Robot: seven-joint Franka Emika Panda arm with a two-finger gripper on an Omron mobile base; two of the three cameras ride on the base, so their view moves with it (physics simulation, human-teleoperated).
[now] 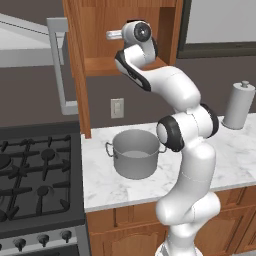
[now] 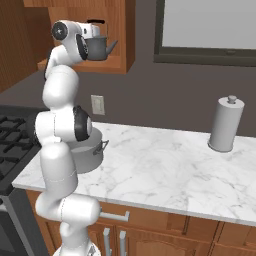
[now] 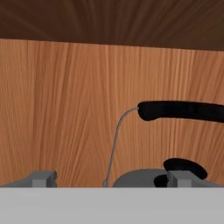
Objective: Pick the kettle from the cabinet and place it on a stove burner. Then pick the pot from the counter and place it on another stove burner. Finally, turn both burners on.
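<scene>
Arm: the white arm rose from the base in front of the counter (image 2: 165, 165) and reached up into the open cabinet (image 1: 95, 35).
Gripper: the gripper (image 3: 111, 177) was inside the cabinet, just in front of the kettle; its two finger tips showed at the bottom of the hand view, one at the left (image 3: 41, 178) and one at the right (image 3: 183, 178).
Jaws: they stood wide apart and held nothing; the left tip was clear of the kettle, the right tip was beside the lid knob, and I could not tell if it touched.
Kettle: the dark grey kettle (image 2: 100, 48) stood upright on the cabinet shelf, its spout turned to the right in the right base view. In the hand view its black arched handle (image 3: 181, 110) crossed the right half, with the grey lid and black knob (image 3: 183, 167) below it.
Cabinet: a brown wooden box on the wall over the counter; its brown door (image 1: 62, 65) with a grey bar handle was swung open to the left, over the stove side.
Pot: the large grey pot (image 1: 134, 154) stood on the white marble counter, near the range, with no lid and with loop handles at the sides.
Stove burners: the black burners (image 1: 47, 155) and grates were bare, left of the counter; dark knobs (image 1: 42, 239) sat on the front.
Other: a tall grey cylinder with a knob top (image 2: 225, 124) stood at the back of the counter, well apart from the pot; a wall outlet (image 1: 117, 107) was behind the pot.
</scene>
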